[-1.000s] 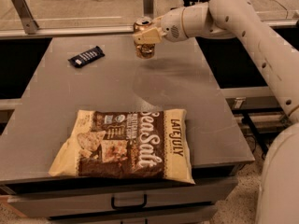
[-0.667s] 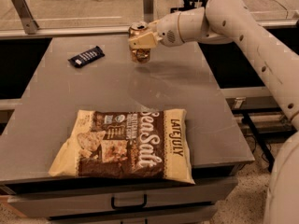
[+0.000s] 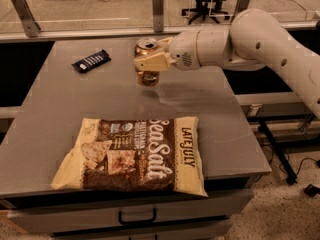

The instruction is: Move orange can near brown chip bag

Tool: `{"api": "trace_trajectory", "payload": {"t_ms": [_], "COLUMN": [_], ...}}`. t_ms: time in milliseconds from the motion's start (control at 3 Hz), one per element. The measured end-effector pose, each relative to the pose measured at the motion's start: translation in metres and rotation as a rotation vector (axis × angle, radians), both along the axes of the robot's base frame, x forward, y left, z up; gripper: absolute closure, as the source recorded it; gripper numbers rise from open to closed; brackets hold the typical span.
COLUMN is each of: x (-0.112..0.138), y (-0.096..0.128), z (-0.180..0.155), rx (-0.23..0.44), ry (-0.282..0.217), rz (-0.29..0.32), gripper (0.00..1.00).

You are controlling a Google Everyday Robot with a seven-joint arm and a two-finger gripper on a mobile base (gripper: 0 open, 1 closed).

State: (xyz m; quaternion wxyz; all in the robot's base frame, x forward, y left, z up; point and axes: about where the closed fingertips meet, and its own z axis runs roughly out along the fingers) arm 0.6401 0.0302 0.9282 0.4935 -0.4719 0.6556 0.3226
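Observation:
The orange can [image 3: 147,77] is upright, with its silver top showing, held in the air above the grey table [image 3: 60,114] near the middle back. My gripper [image 3: 149,61] reaches in from the right and is shut on the orange can, a pale finger across its side. The brown chip bag [image 3: 135,154] lies flat at the table's front, brown centre with cream edges and "Sea Salt" script. The can hangs some way behind the bag, apart from it.
A flat dark snack bar wrapper [image 3: 91,61] lies at the back left of the table. My white arm [image 3: 260,44] spans the right side above the table. A drawer handle [image 3: 137,217] sits below the front edge. A glass rail runs behind the table.
My gripper has carried the orange can leftward and toward the front, closer to the chip bag. The bag and the snack bar wrapper have not moved.

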Motion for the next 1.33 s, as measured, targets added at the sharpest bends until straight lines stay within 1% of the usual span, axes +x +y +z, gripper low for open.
{"api": "trace_trajectory", "payload": {"t_ms": [333, 667, 1000, 1333], "x": [-0.039, -0.073, -0.091, -0.094], "y": [-0.013, -0.026, -0.026, -0.026], "z": [-0.010, -0.028, -0.046, -0.048], "rx": [0.002, -0.038, -0.060, -0.065], "ry": [0.027, 0.062, 0.093, 0.100], "rz": [-0.018, -0.011, 0.037, 0.049], "gripper": [1.00, 0.82, 0.59, 0.36]}}
